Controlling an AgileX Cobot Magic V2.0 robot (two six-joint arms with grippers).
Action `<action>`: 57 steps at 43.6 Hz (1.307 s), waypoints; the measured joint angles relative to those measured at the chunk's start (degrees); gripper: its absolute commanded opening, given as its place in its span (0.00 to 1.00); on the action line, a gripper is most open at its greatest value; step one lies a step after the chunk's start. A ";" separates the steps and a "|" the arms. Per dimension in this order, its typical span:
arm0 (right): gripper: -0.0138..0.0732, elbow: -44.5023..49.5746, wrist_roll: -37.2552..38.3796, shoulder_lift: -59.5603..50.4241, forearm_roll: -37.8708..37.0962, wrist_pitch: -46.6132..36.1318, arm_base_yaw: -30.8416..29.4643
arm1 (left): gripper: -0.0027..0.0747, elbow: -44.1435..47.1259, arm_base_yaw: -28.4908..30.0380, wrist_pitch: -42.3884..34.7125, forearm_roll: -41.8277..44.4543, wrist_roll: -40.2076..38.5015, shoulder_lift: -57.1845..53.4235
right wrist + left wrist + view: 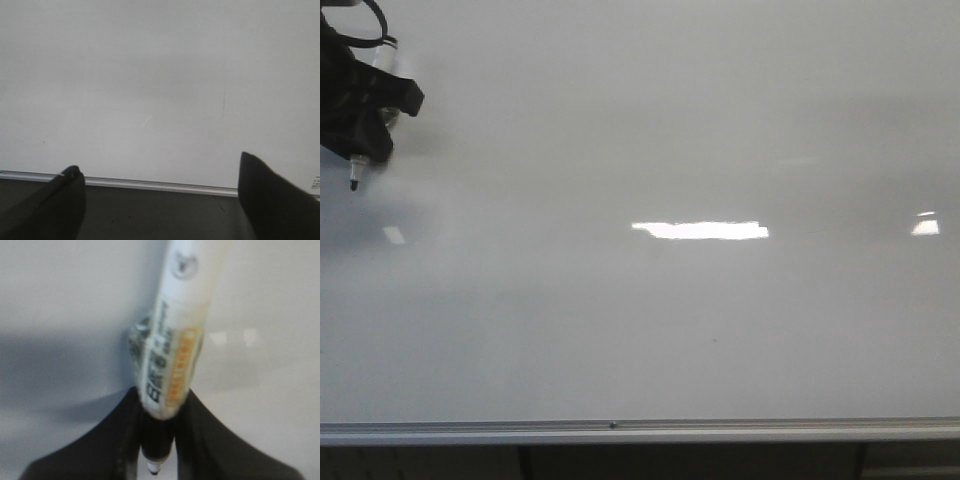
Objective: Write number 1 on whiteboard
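One marker pen [370,110] is clamped in the left end effector [358,120] at the upper left of the front frame, its dark tip pointing down and standing just off, or barely at, the whiteboard [650,330]; contact cannot be confirmed. No stroke of the number 1 shows beneath the tip. The pen's long axis runs steeply down toward the board. Its barrel is white plastic with an orange label and a black collar [157,445]. The board lies directly under the tip and spreads right and down across the frame, glossy white, flat, with glare patches and a silver frame [620,430] along the bottom. The right end effector [160,200] is spread wide and empty. The left arm alone is placed to write.
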 measured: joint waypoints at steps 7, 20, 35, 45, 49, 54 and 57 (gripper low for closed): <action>0.90 0.00 0.00 0.00 0.00 0.00 0.00 | 0.01 -0.03 0.00 3.27 -0.22 0.56 -0.04; 0.90 -7.06 -3.26 4.90 4.83 8.28 0.00 | 0.01 -7.67 -3.10 24.45 -1.85 15.29 -3.70; 0.90 -23.45 -31.25 18.69 24.28 28.08 0.24 | 0.01 -18.92 -12.00 47.50 -16.79 47.07 -4.72; 0.90 -31.79 -51.57 26.16 32.67 33.26 9.09 | 0.01 -20.35 -19.25 49.64 -19.46 53.80 -4.72; 0.90 -35.57 -53.62 28.71 32.80 33.51 13.47 | 0.01 -20.35 -21.89 49.90 -19.46 54.61 -4.72; 0.90 -40.02 -56.12 32.21 32.80 33.61 16.64 | 0.01 -20.35 -24.15 50.18 -19.46 55.19 -4.72; 0.90 -42.07 -57.50 34.26 32.80 33.61 18.12 | 0.01 -20.35 -25.06 50.18 -19.46 55.30 -4.72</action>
